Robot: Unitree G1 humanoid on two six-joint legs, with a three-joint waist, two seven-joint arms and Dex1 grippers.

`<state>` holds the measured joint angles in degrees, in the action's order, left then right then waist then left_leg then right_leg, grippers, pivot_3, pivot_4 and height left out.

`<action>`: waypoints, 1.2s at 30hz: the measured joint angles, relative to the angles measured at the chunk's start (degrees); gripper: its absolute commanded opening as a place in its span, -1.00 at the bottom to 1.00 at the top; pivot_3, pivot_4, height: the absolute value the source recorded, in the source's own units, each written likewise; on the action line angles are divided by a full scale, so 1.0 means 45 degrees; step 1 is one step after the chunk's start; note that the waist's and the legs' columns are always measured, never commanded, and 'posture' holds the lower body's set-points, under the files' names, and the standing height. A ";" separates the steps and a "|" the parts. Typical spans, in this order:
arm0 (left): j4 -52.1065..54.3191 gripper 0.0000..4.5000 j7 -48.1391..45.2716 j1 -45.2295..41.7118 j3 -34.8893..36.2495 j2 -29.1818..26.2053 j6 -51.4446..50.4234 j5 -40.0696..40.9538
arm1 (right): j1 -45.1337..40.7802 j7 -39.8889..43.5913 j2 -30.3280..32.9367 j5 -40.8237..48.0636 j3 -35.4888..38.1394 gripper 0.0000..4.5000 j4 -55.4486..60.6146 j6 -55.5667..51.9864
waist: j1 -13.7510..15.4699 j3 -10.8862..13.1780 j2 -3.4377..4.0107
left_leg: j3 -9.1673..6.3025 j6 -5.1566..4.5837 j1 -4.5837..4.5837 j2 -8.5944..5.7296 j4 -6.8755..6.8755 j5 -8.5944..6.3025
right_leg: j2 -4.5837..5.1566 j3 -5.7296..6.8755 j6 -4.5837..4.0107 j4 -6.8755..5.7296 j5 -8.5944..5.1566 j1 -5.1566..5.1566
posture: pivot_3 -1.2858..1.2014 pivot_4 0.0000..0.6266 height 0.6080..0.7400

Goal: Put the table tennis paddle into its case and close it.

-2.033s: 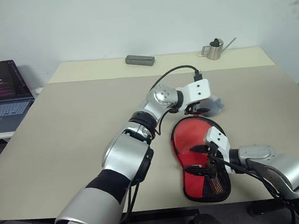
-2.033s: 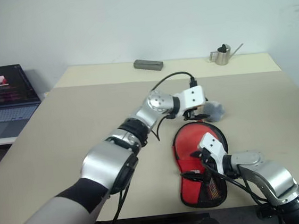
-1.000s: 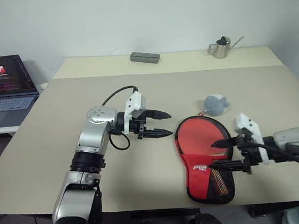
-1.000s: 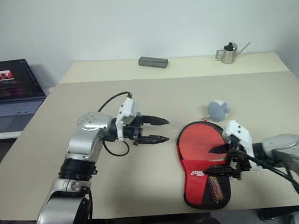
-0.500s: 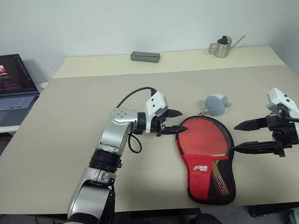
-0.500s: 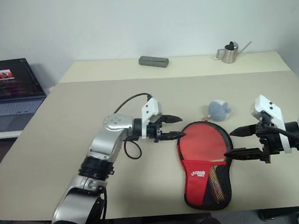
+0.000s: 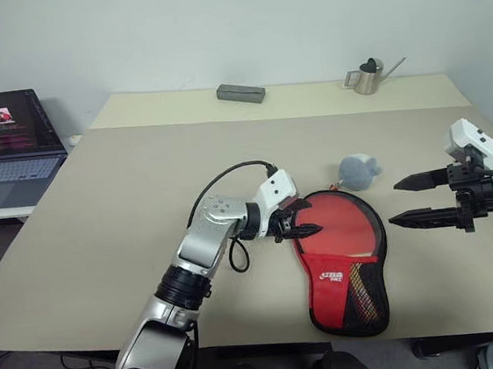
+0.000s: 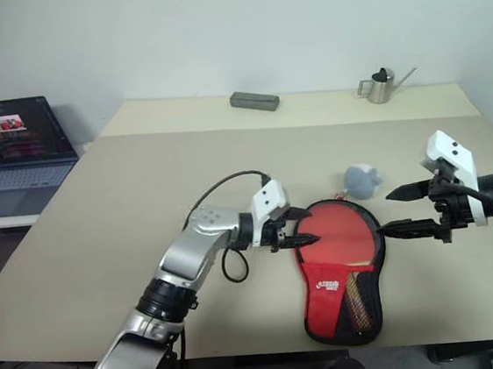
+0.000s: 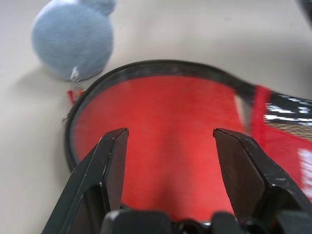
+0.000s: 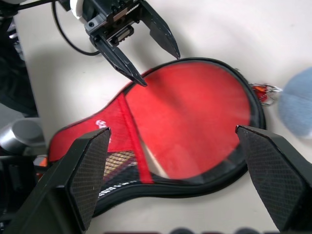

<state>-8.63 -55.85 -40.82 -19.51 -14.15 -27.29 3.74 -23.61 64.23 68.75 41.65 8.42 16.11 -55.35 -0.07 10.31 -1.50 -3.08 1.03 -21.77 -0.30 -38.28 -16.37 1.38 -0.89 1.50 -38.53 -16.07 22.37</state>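
The case point(image 7: 337, 250) lies flat near the table's front edge, red window side up, black mesh end toward me. The table tennis paddle's red blade point(image 10: 195, 112) shows through the clear window, and its striped handle point(image 7: 355, 286) lies under the mesh. My left gripper point(image 7: 311, 215) is open, its fingers straddling the case's round left rim point(image 9: 83, 105) just above it. To the right of the case my right gripper point(image 7: 394, 202) hangs open above the table, holding nothing. I cannot tell how the zipper stands.
A grey plush ball point(image 7: 357, 171) on a small chain lies at the case's far edge. A laptop point(image 7: 4, 139) stands at the left, with a grey bar point(image 7: 240, 92) and a metal watering can point(image 7: 367, 77) at the back of the table point(image 7: 123, 188).
My left gripper has swung right, from the bare table onto the case's left rim. The right gripper has lifted off the case and drawn away to the right.
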 measured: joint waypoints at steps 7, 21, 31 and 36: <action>-0.0673 0.34 0.1474 0.0424 -0.0344 0.0970 0.0422 -0.0494 | -0.0541 0.0085 -0.0181 -0.0202 -0.0249 1.00 -0.0240 0.0170 | -0.0003 0.0001 0.0006 | 0.0005 0.0000 0.0007 0.0001 0.0000 0.0001 | 0.0005 -0.0005 -0.0001 -0.0003 0.0000 0.0000 | 0.03 -0.52 1.00; -0.3145 0.34 0.2422 0.0889 -0.0337 0.1796 0.2918 -0.0629 | -0.1544 -0.0152 -0.1104 -0.0742 -0.0859 1.00 -0.0892 0.0508 | 0.0031 -0.0017 0.0029 | 0.0001 0.0000 0.0041 -0.0008 -0.0046 0.0000 | 0.0025 0.0000 0.0004 -0.0029 0.0004 -0.0048 | 0.03 -0.52 1.00; -0.3004 0.42 0.2473 0.0892 -0.0273 0.2220 0.2628 -0.0545 | -0.1638 -0.0160 -0.1440 -0.0989 -0.1148 1.00 -0.1012 0.0524 | 0.0058 -0.0028 0.0048 | -0.0009 -0.0001 0.0019 -0.0014 -0.0088 -0.0002 | 0.0019 0.0012 0.0007 -0.0038 0.0004 -0.0048 | 0.03 -0.52 1.00; -0.3301 0.99 0.1985 0.0676 -0.0275 0.2571 0.2318 -0.0496 | -0.1715 -0.0158 -0.1494 -0.1006 -0.1152 1.00 -0.1013 0.0524 | 0.0127 -0.0030 0.0052 | -0.0011 -0.0002 0.0016 -0.0019 -0.0102 -0.0002 | 0.0019 0.0015 0.0012 -0.0039 0.0007 -0.0050 | 0.03 -0.52 1.00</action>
<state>-23.48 -46.92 -37.78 -20.75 -2.58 -16.86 1.51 -31.33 63.51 62.03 37.12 3.24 11.55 -52.99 0.50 10.17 -1.26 -3.13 1.02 -21.70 -0.39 -38.74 -16.38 1.46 -0.82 1.55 -38.71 -16.04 22.15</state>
